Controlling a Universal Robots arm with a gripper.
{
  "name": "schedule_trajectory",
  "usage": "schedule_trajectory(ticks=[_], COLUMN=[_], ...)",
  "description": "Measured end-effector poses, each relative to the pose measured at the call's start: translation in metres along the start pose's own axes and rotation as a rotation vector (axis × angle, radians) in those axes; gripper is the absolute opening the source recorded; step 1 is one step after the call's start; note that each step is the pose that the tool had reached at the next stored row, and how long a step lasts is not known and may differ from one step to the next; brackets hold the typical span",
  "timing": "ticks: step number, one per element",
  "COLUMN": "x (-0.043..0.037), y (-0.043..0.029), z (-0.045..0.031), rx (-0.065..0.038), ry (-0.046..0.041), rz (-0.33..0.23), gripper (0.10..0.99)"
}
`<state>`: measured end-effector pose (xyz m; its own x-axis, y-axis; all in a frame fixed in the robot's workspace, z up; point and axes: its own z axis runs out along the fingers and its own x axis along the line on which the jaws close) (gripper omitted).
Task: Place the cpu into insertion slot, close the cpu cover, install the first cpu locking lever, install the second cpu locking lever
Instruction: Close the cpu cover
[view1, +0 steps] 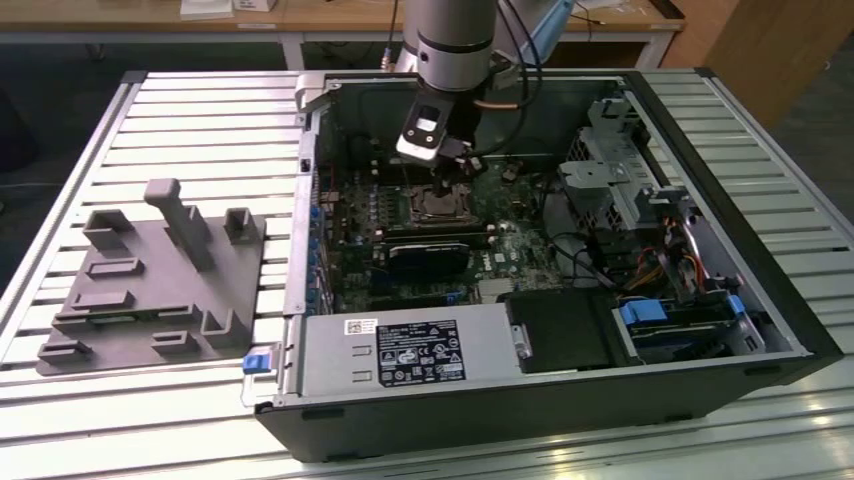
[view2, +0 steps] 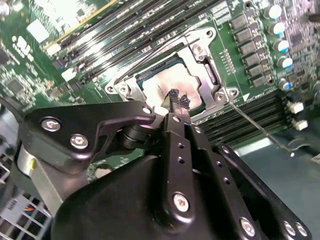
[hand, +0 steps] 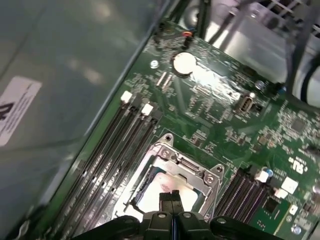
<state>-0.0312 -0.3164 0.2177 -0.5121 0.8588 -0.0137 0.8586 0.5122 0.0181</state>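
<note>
On the slatted aluminium table (view1: 174, 110), in a room with wooden desks (view1: 334, 15) behind:
- Open computer case (view1: 534, 420), lying on its side; grey moulded fixture (view1: 147, 280) sitting beside it, towards the exterior view's left.
- Robot arm (view1: 451, 40), reaching down into the case.
- Gripper (view2: 177, 100), its fingers pressing together on nothing, tips hanging over the chip; contact cannot be told.
- The cpu (view2: 162, 85), lying silver face up in the insertion slot (view2: 210, 75) on the green board.
- The cpu cover (hand: 187, 167), lying flat around it.
- One wire locking lever (view2: 260, 131), angling away from the socket corner.
- Black memory slots (view2: 125, 35), running alongside.
</note>
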Motion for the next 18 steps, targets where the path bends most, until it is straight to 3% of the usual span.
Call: schedule_trajectory(ticks=[18], x=[0.0000], y=[0.0000], z=[0.0002], rx=[-0.005], ry=[0.0060], rz=[-0.328], gripper=[0.106])
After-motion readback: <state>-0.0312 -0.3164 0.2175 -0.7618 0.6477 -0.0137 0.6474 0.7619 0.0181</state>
